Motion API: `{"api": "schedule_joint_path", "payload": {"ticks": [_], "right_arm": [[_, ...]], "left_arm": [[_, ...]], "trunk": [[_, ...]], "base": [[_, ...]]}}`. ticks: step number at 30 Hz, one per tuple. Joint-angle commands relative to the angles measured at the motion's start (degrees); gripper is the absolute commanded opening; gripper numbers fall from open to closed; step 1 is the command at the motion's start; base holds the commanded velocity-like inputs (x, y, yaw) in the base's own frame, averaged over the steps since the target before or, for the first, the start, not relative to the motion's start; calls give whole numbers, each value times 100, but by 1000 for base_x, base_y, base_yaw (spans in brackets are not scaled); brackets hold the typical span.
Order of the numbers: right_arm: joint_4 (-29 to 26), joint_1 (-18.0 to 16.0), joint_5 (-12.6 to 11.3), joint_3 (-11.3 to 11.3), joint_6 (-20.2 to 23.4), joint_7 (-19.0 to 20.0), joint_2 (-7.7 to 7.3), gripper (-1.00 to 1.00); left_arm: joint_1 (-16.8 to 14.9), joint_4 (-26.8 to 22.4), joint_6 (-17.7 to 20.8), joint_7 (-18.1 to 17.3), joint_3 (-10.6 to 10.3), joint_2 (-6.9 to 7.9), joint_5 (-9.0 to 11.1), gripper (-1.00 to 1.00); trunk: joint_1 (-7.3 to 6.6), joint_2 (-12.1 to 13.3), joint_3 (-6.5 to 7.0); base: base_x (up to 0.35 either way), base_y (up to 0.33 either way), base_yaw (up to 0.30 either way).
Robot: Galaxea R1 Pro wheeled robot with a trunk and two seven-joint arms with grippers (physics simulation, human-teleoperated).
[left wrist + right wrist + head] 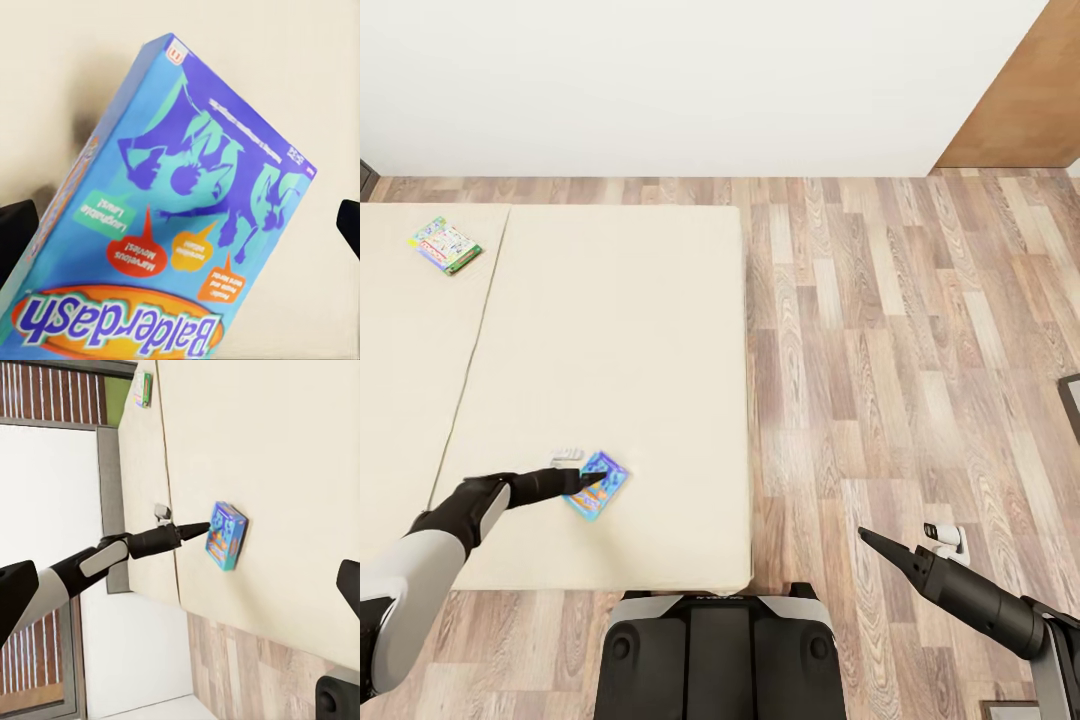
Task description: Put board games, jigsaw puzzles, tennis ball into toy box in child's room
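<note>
Blue game (597, 485) lies on the bed (610, 330) just beyond my left gripper (596, 478), jaws spread astride it, slanted; right gripper (865, 536) far, state unclear.

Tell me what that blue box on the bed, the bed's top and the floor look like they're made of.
The blue box looks like glossy printed cardboard: sharp folded edges and bright lettering reading "Balderdash". The bed seems to have a matte cream fabric or foam top, with a seam between two pads and no shine. The floor looks like wood planks, with visible grain and staggered boards, though it could be laminate.
</note>
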Motion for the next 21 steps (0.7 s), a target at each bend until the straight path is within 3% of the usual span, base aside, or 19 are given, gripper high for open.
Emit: {"api": "schedule_joint_path", "payload": {"ticks": [1, 10, 21], "right_arm": [[-2, -2, -11, -2, 50, 11, -1, 100], [-6, -2, -11, -2, 50, 16, -7, 100], [-5, -3, -14, -2, 50, 16, -7, 100]], "left_arm": [[-2, 49, 45, -39, 51, -3, -34, 100], [-2, 182, 43, -54, 55, -65, -27, 100], [-2, 208, 43, -55, 55, -251, -26, 100]], "trunk": [[3, -9, -6], [3, -9, -6], [3, -9, -6]], "base": [[0, 0, 0], [0, 0, 0], [0, -1, 0]]}}
